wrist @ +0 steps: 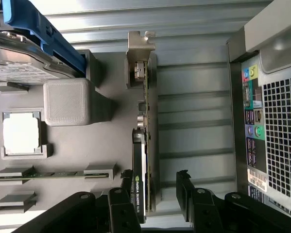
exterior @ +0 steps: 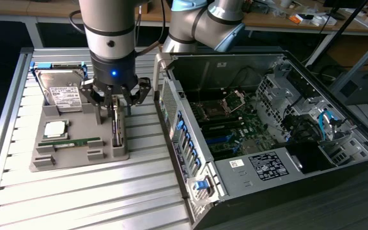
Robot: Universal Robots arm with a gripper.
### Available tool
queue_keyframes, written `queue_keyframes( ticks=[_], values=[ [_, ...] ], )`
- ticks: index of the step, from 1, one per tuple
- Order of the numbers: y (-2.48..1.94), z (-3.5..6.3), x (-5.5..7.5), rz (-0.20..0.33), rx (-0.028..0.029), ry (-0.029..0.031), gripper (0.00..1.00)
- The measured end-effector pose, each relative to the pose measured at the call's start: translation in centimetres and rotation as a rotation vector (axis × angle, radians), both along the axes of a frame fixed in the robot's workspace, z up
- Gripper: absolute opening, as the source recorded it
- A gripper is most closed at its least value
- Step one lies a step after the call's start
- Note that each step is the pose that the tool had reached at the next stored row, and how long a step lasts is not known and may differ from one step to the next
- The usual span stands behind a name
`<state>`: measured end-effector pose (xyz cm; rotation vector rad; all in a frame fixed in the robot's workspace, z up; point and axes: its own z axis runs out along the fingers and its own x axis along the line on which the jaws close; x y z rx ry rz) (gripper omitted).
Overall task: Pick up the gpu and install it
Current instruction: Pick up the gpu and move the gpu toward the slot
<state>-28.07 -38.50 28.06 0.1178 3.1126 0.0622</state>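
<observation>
The gpu (wrist: 146, 121) is a thin dark card with a silver end bracket (wrist: 138, 53). It stands on edge in a slot of the grey holder (wrist: 106, 145). In the exterior view the gpu (exterior: 116, 128) rises from the grey holder (exterior: 75, 155) just under my gripper (exterior: 115, 99). My gripper (wrist: 155, 179) is open, one black finger (wrist: 127, 187) on each side of the card's end opposite the bracket, with a gap to the card only on the right side. Nothing is held.
The holder also carries a hard drive (exterior: 59, 88) in a blue frame, a processor chip (exterior: 55, 128) and a green memory stick (exterior: 69, 142). The open computer case (exterior: 312, 158) lies at the exterior view's right, its motherboard (exterior: 225, 127) exposed. Everything rests on a ribbed metal table (exterior: 75, 196).
</observation>
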Motion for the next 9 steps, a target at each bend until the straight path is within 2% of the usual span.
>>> queue_keyframes(
  ticks=[9],
  values=[
    [0.19, -0.36, 0.0, 0.0, 0.0001, -0.0002, 0.48]
  ],
)
